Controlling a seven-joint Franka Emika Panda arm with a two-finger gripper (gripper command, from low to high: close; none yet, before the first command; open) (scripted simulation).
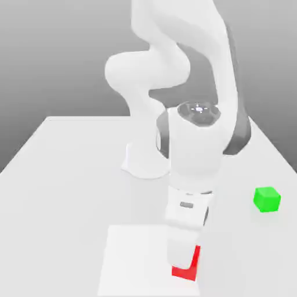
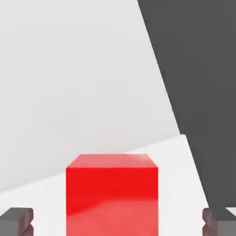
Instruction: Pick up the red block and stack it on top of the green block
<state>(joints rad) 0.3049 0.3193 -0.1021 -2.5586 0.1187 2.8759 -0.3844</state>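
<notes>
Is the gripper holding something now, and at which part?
Nothing is held. The gripper has its jaws open, one on each side of the small matte red cube, with gaps between.

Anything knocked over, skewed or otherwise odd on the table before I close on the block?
Nothing stands out. The small matte red cube sits flat and square between the open claw's fingertips. The small matte green cube rests upright, apart, toward the exterior view's right on the white table.

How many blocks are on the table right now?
2: the red block lies under the gripper; the green block sits apart, toward the exterior view's right. Others may hide behind the arm.
</notes>
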